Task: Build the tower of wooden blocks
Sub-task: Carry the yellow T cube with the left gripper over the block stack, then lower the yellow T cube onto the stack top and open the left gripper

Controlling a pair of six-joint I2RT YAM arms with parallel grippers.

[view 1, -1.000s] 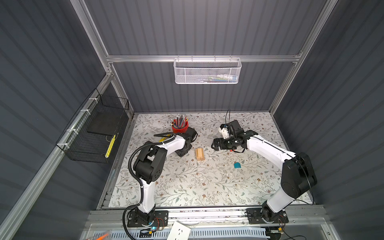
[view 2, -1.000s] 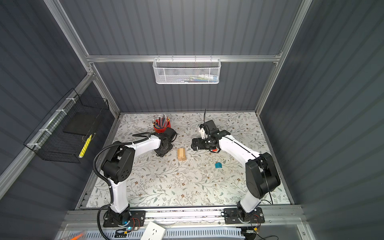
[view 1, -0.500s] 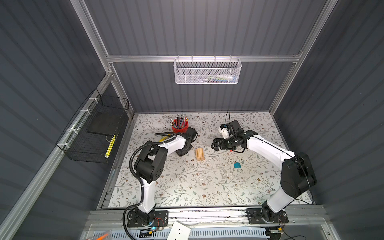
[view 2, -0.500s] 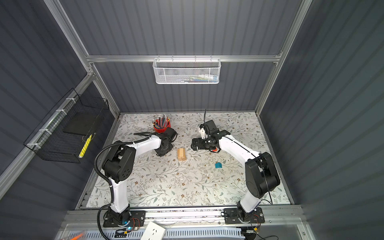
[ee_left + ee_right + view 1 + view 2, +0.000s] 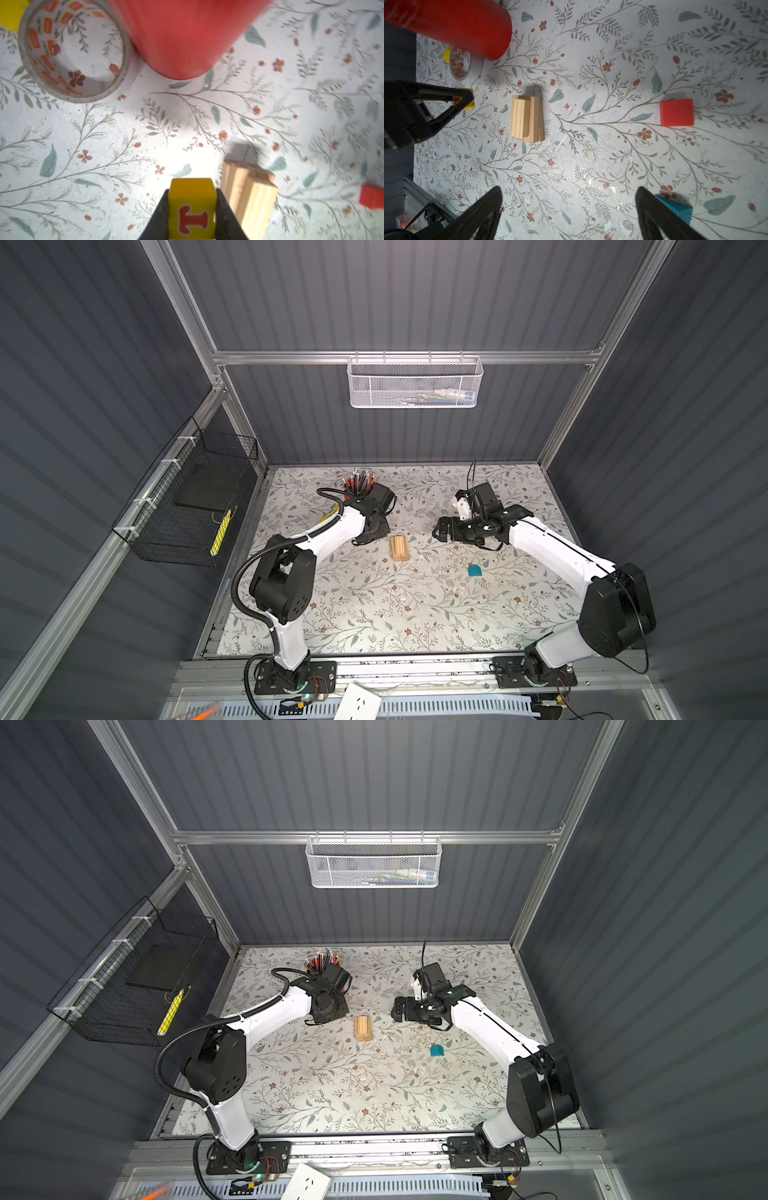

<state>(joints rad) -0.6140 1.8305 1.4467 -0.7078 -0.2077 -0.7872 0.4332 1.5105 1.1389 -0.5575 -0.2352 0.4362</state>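
the left end effector (image 5: 192, 209) is clamped on the yellow block (image 5: 192, 195). in both top views the plank stack (image 5: 400, 548) lies mid-frame on the bench (image 5: 415, 605), just right of it, long axis up-down; the right end effector (image 5: 569, 199), spread wide and empty, hovers farther right.

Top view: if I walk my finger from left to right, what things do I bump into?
In a top view: black wire basket → red pencil cup → wood planks → right gripper → teal block.
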